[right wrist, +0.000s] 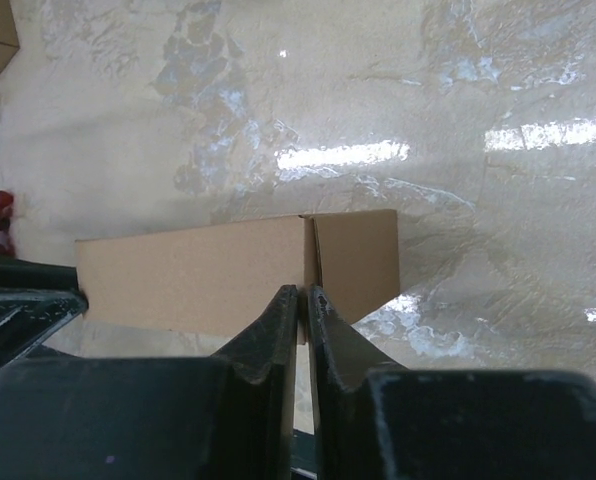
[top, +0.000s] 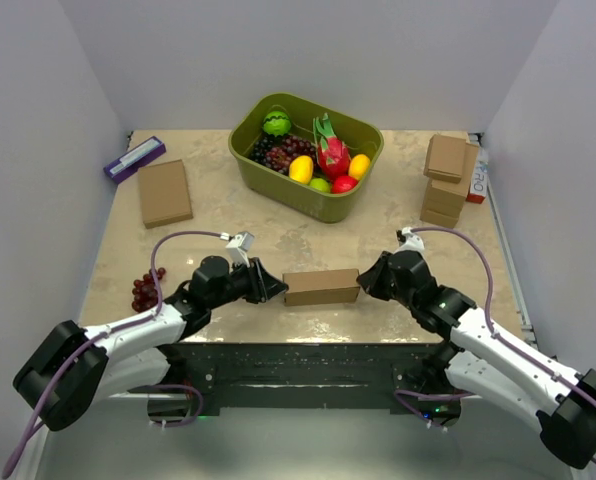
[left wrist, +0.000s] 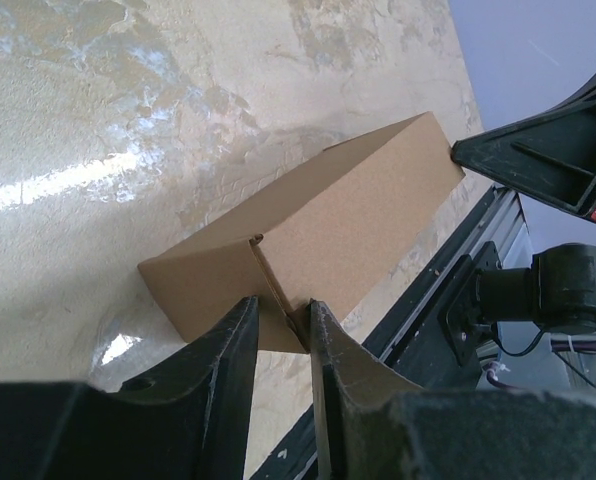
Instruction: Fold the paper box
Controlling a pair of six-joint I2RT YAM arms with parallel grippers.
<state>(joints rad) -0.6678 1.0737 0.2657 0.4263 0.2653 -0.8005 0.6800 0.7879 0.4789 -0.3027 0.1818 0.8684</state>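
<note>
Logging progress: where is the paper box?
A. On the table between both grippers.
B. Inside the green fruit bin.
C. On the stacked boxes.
A: the paper box lies on the table, the left gripper at its left end and the right gripper at its right end.

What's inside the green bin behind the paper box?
Fruit: a green melon, dark grapes, a pink dragon fruit, a yellow fruit and a red fruit. The green bin floor and anything under the pile are covered.

Pale walls (top: 38, 120), glossy, perhaps marbled tabletop (top: 398, 210)
</note>
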